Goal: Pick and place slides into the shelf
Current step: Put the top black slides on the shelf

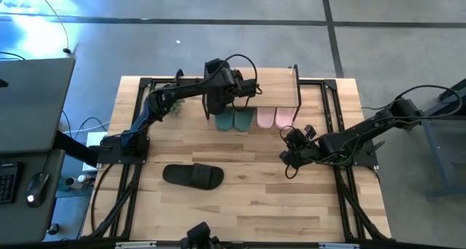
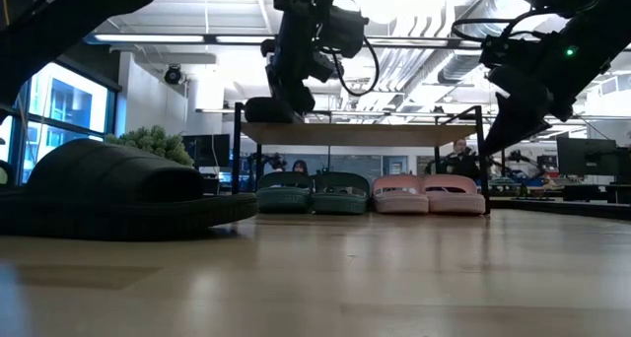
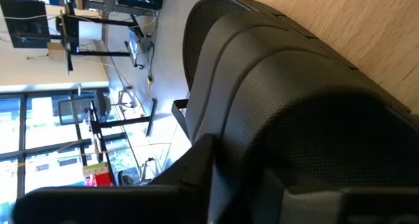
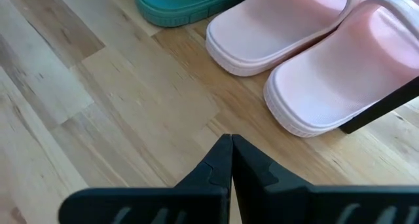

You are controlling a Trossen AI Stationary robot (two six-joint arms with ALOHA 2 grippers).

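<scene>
High view: left gripper over the shelf top's left end at the table's far edge; fingers' spread undeterminable. One black slide lies in open mid-table. Low view: green pair and pink pair sit under the shelf; a second black slide rests on top. Right wrist: right gripper pinched together near the pink pair. No writing legible.
</scene>
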